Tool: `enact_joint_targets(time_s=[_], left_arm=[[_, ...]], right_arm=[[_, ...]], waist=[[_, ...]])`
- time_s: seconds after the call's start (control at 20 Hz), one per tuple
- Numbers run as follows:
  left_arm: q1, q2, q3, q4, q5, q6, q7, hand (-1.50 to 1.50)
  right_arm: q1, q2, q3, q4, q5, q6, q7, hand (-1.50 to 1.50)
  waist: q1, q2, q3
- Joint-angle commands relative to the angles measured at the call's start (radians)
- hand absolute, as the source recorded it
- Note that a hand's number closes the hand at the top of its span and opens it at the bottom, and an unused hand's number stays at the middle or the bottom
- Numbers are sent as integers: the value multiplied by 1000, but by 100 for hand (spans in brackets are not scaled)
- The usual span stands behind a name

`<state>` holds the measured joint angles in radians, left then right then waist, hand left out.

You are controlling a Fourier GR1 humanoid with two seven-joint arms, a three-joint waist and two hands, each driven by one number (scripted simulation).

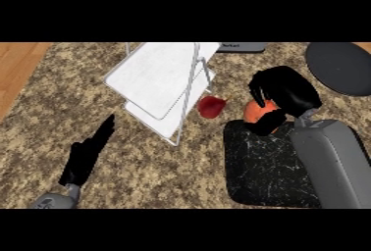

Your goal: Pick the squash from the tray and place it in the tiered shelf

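An orange squash (255, 111) hangs just above the far edge of the black speckled tray (264, 171). My right hand (286, 93) is shut on it, fingers and thumb curled round it and hiding most of it. The white tiered shelf (163, 81) with a wire frame stands to the left of the squash, its two flat tiers tilted in this view. My left hand (88, 153) is held open above the counter at the lower left, away from the shelf.
A red vegetable (211, 106) sits on the counter between the shelf and the squash. A dark round plate (340, 66) lies at the far right. A grey appliance edge (240, 47) shows at the back. Wooden floor borders the counter's left.
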<state>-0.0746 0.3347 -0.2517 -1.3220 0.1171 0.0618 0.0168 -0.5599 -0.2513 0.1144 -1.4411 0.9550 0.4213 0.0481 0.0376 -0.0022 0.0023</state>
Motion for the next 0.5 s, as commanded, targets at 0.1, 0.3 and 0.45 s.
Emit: enact_joint_targets(time_s=[0.1, 0.3, 0.45], left_arm=[[64, -13, 5, 19, -1, 2, -53, 0], [27, -39, -3, -36, -21, 34, 31, 0], [-4, -44, 21, 12, -31, 19, 28, 0]], right_arm=[[-163, -67, -216, -51, -280, 114, -199, 150], [-259, -72, -308, 32, -363, 149, -178, 150], [-392, -14, -270, 166, -318, 81, -122, 150]], waist=[[-30, -1, -2], [-30, 2, -2], [-25, 5, -3]])
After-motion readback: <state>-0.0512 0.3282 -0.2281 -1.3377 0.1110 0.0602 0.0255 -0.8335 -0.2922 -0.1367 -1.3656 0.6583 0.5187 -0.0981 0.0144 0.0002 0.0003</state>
